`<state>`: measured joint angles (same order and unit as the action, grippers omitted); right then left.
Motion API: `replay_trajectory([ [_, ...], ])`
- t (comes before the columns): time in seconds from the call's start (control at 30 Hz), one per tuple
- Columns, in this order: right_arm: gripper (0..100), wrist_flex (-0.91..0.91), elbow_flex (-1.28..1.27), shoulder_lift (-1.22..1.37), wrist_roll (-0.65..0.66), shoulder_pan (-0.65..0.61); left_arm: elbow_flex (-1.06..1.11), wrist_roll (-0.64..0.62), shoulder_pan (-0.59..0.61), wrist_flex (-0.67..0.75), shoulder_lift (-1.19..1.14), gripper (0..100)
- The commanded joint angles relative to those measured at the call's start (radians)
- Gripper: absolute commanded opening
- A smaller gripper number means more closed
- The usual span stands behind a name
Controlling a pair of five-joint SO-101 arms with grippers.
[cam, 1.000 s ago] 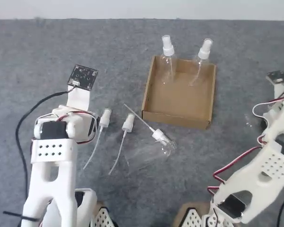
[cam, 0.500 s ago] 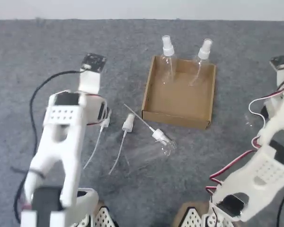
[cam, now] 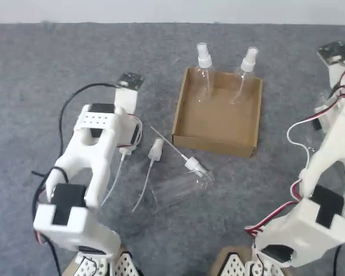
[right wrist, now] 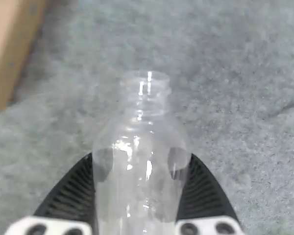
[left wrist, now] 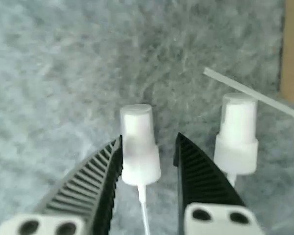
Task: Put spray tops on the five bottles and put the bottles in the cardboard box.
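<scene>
In the left wrist view my left gripper (left wrist: 148, 142) is open, its jaws on either side of a loose white spray top (left wrist: 139, 147) lying on the mat, with a small gap on one side. A second loose spray top (left wrist: 237, 134) lies close beside it. My right gripper (right wrist: 141, 159) is shut on a clear bottle without a top (right wrist: 139, 147). The cardboard box (cam: 187, 100) holds two bottles with tops (cam: 204, 72) (cam: 244, 75). Another bottle without a top lies on the mat in front of the box, with a third loose spray top by it.
Grey mat (cam: 57, 69) covers the table, with a pale wall behind it. In the high view the left arm (cam: 95, 149) stretches toward two of the loose spray tops (cam: 155, 149), and the right arm (cam: 333, 132) stands along the right edge beside the box.
The left arm has swung forward and right, bringing its gripper down around the loose spray top. The right arm has lifted up, staying along the right edge.
</scene>
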<state>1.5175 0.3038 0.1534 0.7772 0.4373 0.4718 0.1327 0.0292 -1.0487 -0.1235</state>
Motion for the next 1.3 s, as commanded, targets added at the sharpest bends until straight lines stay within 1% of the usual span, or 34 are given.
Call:
replay_trajectory([
  [0.0, 0.6, 0.067, 0.057, -0.148, -0.032, -0.047, -0.051, -0.011, -0.008, 0.063, -0.035, 14],
  [0.13, 0.6, 0.081, 0.055, -0.222, -0.107, -0.073, -0.051, -0.011, 0.0, 0.074, -0.06, 9],
  [0.3, 0.6, 0.114, 0.002, -0.298, -0.15, -0.185, -0.045, -0.012, 0.0, 0.071, -0.044, 2],
  [0.43, 0.6, 0.094, -0.129, -0.407, -0.189, -0.28, -0.044, -0.012, 0.018, 0.069, -0.021, 1],
  [0.57, 0.6, -0.004, -0.338, -0.567, -0.23, -0.36, -0.048, -0.012, 0.066, 0.032, 0.052, 1],
  [0.67, 0.6, -0.107, -0.514, -0.691, -0.273, -0.452, -0.044, -0.012, 0.097, -0.017, 0.183, 1],
  [0.8, 0.6, -0.191, -0.687, -0.794, -0.354, -0.624, -0.044, -0.012, 0.129, -0.133, 0.434, 1],
  [0.93, 0.6, -0.268, -0.772, -0.811, -0.445, -0.819, -0.051, -0.012, 0.153, -0.229, 0.724, 1],
  [1.07, 0.6, -0.401, -0.841, -0.785, -0.512, -0.997, -0.07, -0.012, 0.157, -0.295, 0.965, 1],
  [1.17, 0.6, -0.496, -0.868, -0.768, -0.534, -1.084, -0.131, -0.048, 0.157, -0.33, 1.057, 1],
  [1.27, 0.6, -0.527, -0.887, -0.782, -0.535, -1.125, -0.232, -0.089, 0.157, -0.347, 1.073, 1],
])
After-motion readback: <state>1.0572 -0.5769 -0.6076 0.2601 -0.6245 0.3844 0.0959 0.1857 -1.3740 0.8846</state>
